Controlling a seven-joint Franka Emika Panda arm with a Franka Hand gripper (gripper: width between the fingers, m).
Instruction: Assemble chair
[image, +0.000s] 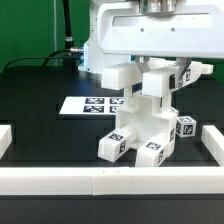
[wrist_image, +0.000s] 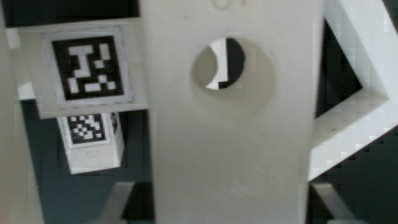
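Well, up close a long white rail (image: 110, 180) is lying along the front of the black table (image: 40, 88). Just behind it the chair (image: 145, 125) is standing near the middle of the table, only partly built, with its blocks stacking up like chunky steps. It is looking like smooth, hard white plastic, and it is wearing little black-and-white square stickers (image: 117, 145). The gripper (image: 152, 65) is hanging right over the chair. Its two fingers (wrist_image: 121, 198) are sitting on both sides of a long flat piece (wrist_image: 222, 130) with an oval hole (wrist_image: 222, 62), and they seem to be squeezing it. I am guessing the robot is fitting this piece onto the chair. Next it is going to need a straight push down, keeping the piece level so it is not jamming. Farther back the marker board (image: 85, 105) is lying flat on the table
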